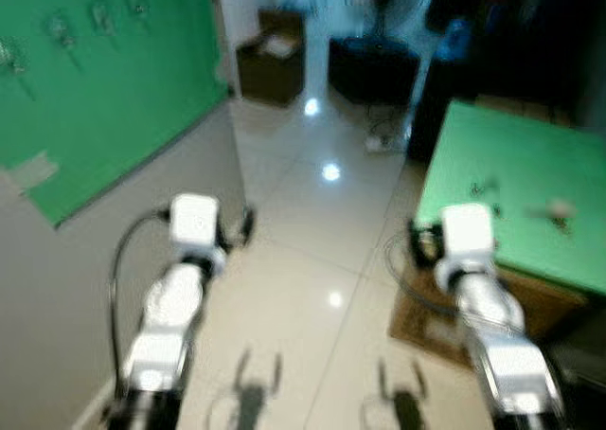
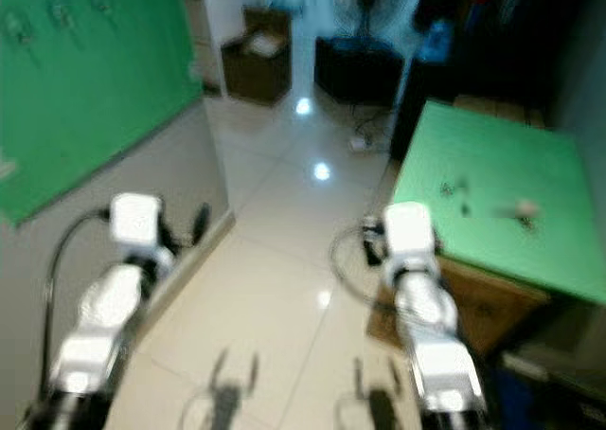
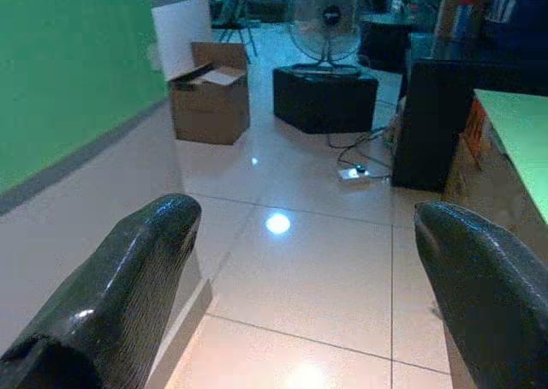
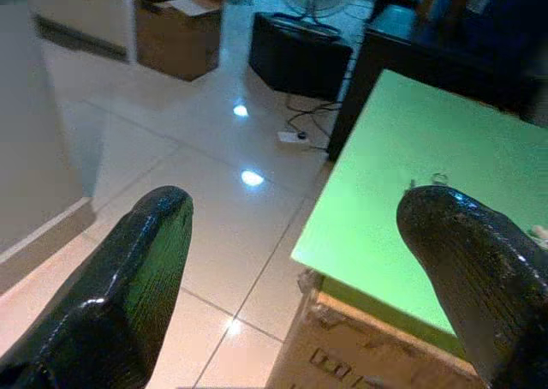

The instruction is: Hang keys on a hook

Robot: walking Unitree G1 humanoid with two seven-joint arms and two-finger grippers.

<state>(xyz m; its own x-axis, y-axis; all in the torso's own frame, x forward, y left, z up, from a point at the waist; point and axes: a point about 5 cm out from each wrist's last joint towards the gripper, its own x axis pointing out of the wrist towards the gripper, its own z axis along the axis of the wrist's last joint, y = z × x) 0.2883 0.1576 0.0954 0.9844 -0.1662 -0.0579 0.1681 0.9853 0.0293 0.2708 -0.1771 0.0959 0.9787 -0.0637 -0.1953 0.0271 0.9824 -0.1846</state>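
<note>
A small dark bunch of keys [image 1: 485,186] lies on the green table [image 1: 511,155] at my right, and shows as a small ring [image 4: 437,181] in the right wrist view. Further right on the table is a pale blurred object [image 1: 559,210]. Several hooks [image 1: 62,32] stick out of the green wall panel [image 1: 104,89] at my left. My left gripper [image 3: 304,222] is open over the tiled floor, nothing between its fingers. My right gripper [image 4: 300,205] is open too, short of the table's near corner. The head views are blurred.
An open cardboard box [image 3: 210,102] stands by the far wall, with a black low cabinet [image 3: 325,98] and a fan [image 3: 330,16] beside it. A power strip [image 3: 353,173] and cables lie on the glossy floor. Cardboard [image 4: 360,355] sits under the green table.
</note>
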